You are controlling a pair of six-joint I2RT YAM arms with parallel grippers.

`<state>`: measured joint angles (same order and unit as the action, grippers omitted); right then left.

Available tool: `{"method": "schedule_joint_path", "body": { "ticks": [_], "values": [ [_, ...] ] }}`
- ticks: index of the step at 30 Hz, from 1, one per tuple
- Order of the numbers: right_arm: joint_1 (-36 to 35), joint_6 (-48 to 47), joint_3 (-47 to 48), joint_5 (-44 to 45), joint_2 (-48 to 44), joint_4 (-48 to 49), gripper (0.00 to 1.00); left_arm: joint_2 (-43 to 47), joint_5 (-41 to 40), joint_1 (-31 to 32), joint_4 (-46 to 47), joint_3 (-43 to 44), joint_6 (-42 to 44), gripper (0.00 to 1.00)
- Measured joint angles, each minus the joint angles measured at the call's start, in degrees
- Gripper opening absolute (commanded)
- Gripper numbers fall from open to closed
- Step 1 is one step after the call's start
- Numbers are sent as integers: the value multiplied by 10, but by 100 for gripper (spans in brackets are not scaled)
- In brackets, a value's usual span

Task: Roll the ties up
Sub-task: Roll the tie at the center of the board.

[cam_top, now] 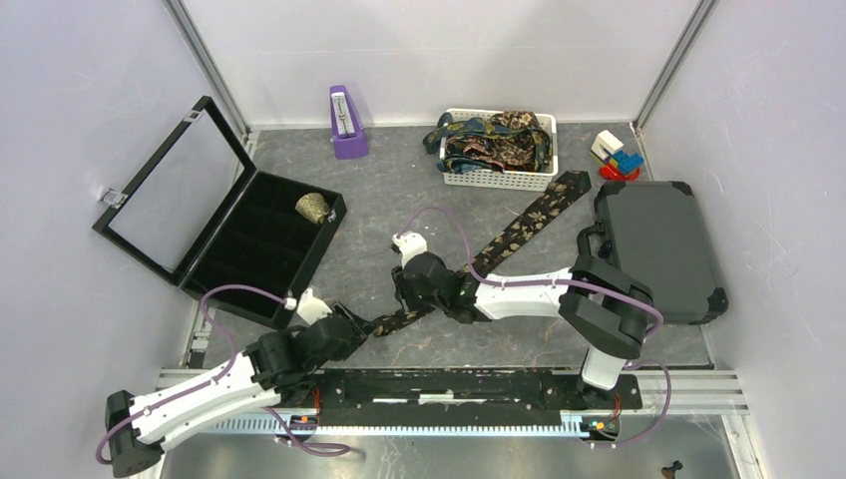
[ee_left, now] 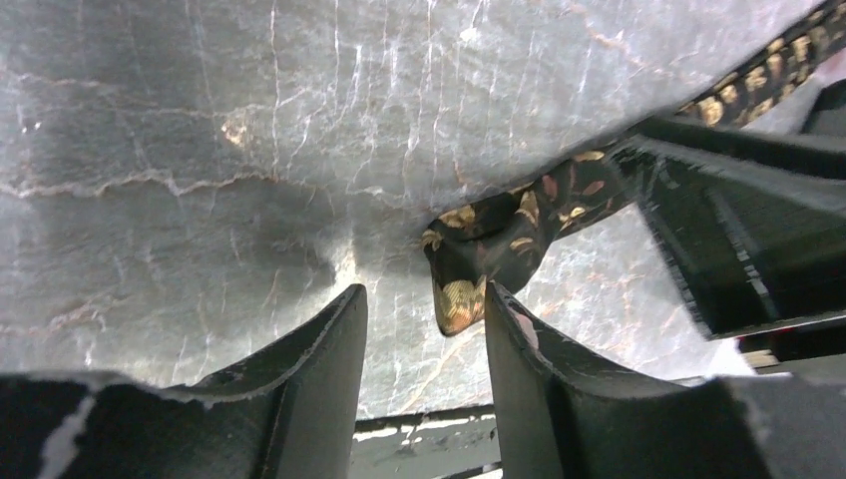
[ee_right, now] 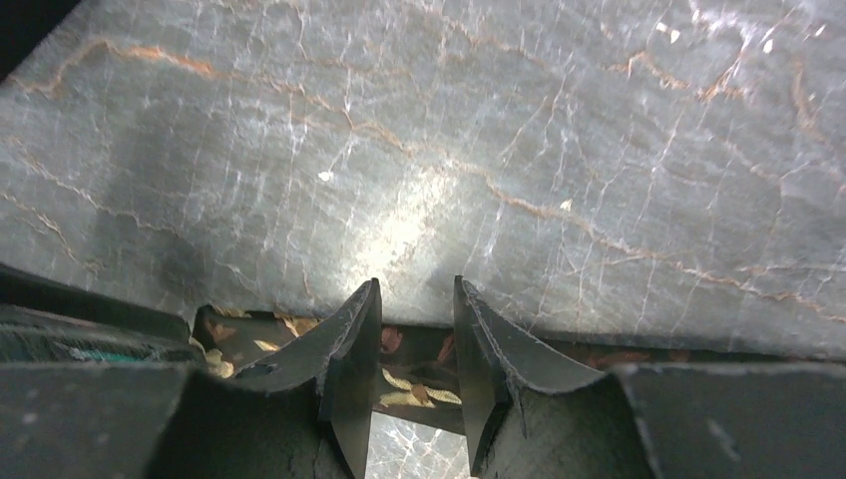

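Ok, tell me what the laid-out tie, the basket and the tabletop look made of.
Tie: soft woven fabric; it lies limp, with a leaf pattern. Basket: likely white plastic, from its slotted moulded walls. Tabletop: grey, marble-veined, faintly glossy; possibly laminate or a mat.

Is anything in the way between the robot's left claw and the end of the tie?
No, nothing visible is in the way. The left gripper has its jaws apart right at the bunched narrow end of the tie. The right gripper is close by, further along the tie.
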<state>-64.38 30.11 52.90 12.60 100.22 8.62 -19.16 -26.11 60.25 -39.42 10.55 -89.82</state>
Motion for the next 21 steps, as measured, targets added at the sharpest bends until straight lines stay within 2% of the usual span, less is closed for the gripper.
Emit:
{"method": "schedule_joint_path", "body": {
  "ticks": [1,3,5,13,17,21],
  "values": [
    [0,-2,8,5,0,-6,39,-14,6,0,-9,8,0,50],
    [3,-6,22,7,0,-16,38,-48,19,0,-18,30,0,39],
    [7,-11,39,5,2,-31,37,-75,32,2,-22,50,1,35],
    [23,-21,60,-16,27,-52,34,-109,53,40,-25,101,3,31],
    [28,-22,60,-30,38,-57,32,-179,68,51,-7,127,10,27],
    [31,-22,60,-42,42,-58,30,-250,73,67,59,120,10,21]
  ]
}}
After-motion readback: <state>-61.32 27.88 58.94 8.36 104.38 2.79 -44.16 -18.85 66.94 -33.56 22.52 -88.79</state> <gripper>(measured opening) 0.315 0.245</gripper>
